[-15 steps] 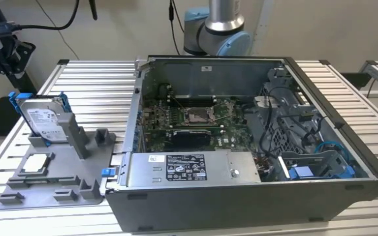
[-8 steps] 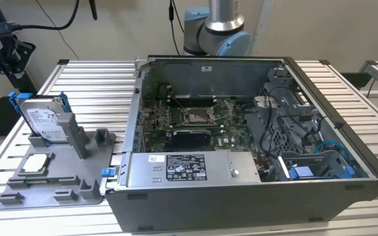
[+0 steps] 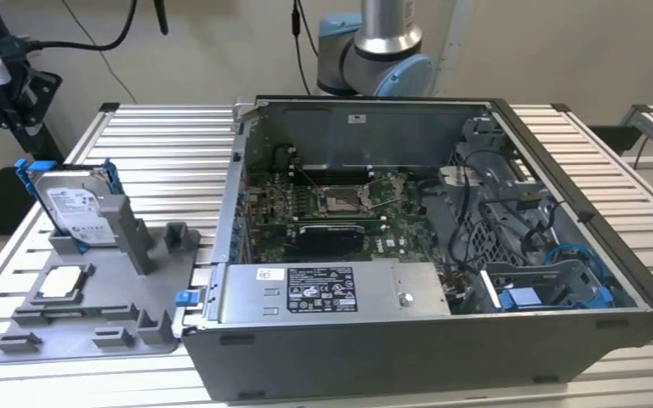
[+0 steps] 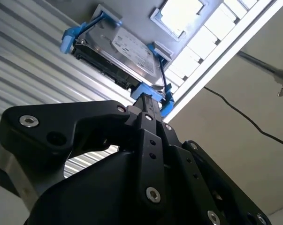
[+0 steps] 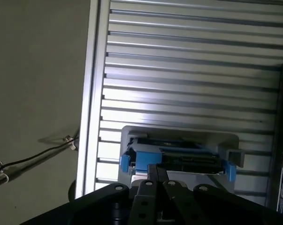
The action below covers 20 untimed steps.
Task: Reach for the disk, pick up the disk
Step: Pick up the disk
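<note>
The disk [image 3: 75, 206], silver-grey with a white label and a blue plastic frame, stands on edge in a slot of the grey holder plate [image 3: 88, 327] at the exterior view's left. My gripper [image 3: 3, 102] hangs above and behind it at the picture's far upper left, apart from the disk. In both wrist views the black fingers run together to a narrow tip that points at the blue frame of the disk [image 4: 118, 49] [image 5: 179, 157]. The gripper [image 4: 148, 101] [image 5: 156, 169] looks shut with nothing in it.
A small flat silver chip piece [image 3: 64, 280] lies on the holder plate in front of the disk. An open computer case [image 3: 417, 238] with a blue bay [image 3: 542, 293] takes up the slatted table's [image 3: 167, 161] middle and right. The table edge and floor lie near the disk.
</note>
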Each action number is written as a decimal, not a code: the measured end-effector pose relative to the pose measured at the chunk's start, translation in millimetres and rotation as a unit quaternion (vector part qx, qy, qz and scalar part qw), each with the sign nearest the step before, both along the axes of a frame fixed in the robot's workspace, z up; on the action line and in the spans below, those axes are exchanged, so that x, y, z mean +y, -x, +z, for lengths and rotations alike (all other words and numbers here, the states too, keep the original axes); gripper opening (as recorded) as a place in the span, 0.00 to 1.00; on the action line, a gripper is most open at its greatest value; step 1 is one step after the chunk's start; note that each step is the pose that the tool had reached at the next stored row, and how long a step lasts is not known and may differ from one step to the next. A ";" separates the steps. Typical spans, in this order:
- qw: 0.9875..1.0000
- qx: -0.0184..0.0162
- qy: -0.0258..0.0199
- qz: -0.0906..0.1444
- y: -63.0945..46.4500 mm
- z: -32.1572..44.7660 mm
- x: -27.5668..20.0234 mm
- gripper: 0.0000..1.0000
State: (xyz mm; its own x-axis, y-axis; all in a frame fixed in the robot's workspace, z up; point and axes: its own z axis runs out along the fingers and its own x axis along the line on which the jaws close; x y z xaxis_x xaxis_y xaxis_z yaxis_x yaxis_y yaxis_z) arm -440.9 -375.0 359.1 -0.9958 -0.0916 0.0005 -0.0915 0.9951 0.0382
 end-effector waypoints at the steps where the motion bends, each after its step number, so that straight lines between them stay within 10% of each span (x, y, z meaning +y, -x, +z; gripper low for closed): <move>1: 1.000 0.000 0.000 0.007 0.0 0.0 0.0 0.00; 10: 0.996 0.000 0.000 0.086 0.0 0.0 0.0 0.00; 20: 0.984 0.000 0.000 0.176 0.0 0.0 0.0 0.00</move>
